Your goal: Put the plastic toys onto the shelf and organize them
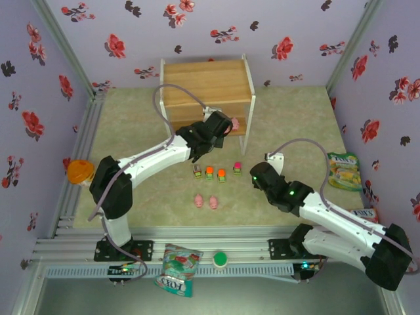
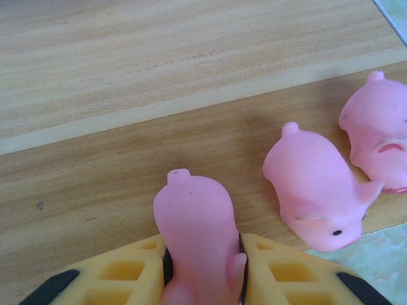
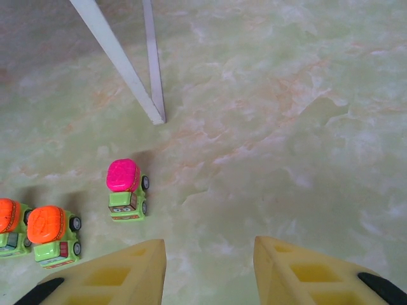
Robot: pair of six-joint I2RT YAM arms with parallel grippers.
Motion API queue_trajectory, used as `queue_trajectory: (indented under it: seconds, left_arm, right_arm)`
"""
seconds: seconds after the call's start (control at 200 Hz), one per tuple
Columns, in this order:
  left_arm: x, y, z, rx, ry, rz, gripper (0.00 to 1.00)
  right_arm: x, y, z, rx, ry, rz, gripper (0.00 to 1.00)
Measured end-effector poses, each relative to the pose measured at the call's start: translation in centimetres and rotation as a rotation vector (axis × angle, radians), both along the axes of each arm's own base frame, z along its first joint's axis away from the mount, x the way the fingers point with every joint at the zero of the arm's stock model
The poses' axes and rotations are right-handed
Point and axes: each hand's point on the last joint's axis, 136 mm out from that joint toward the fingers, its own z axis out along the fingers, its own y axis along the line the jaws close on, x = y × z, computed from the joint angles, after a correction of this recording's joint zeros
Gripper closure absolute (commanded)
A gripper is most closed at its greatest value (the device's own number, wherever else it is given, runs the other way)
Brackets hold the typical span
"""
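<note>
L jaws are pinching a small pink plastic pig (image 2: 194, 235) by its sides. Just past the tips & to the right, 2 more pink pigs (image 2: 315, 190) lie on the light wood shelf board (image 2: 127, 95). Pig looks light & squishy, so hold the fat middle, not hard. R jaws are spread, nothing btwn them. Ahead & to the left sits a tiny green toy car w/ a pink top (image 3: 126, 189) on the pale green tabletop (image 3: 286, 127). Prob hard & rolls easy; grab its sides.
</note>
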Motion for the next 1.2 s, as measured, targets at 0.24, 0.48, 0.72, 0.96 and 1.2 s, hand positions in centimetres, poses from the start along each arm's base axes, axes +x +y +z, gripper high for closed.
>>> queue_trajectory:
  seconds: [0.24,0.48,0.72,0.96,1.2]
  left_arm:
    - [0.3,-0.4,0.0,-0.003,-0.003,0.0,0.65]
    - [0.5,-0.7,-0.3,-0.008,-0.007,0.0,0.63]
    - [0.8,-0.9,-1.1,-0.028,-0.027,0.003,0.64]
    - [1.0,-1.1,-1.0,-0.045,-0.04,0.003,0.58]
    - [1.0,-1.1,-1.0,-0.054,-0.047,0.003,0.56]
  right_arm:
    - [-0.3,-0.3,-0.2,-0.002,0.006,-0.003,0.58]
    - [-0.3,-0.4,-0.1,0.002,0.003,-0.004,0.58]
    - [-0.3,-0.4,-0.1,0.002,0.003,-0.004,0.58]
    - [-0.3,-0.4,-0.1,0.002,0.003,-0.004,0.58]
    - [-0.3,-0.4,-0.1,0.002,0.003,-0.004,0.58]
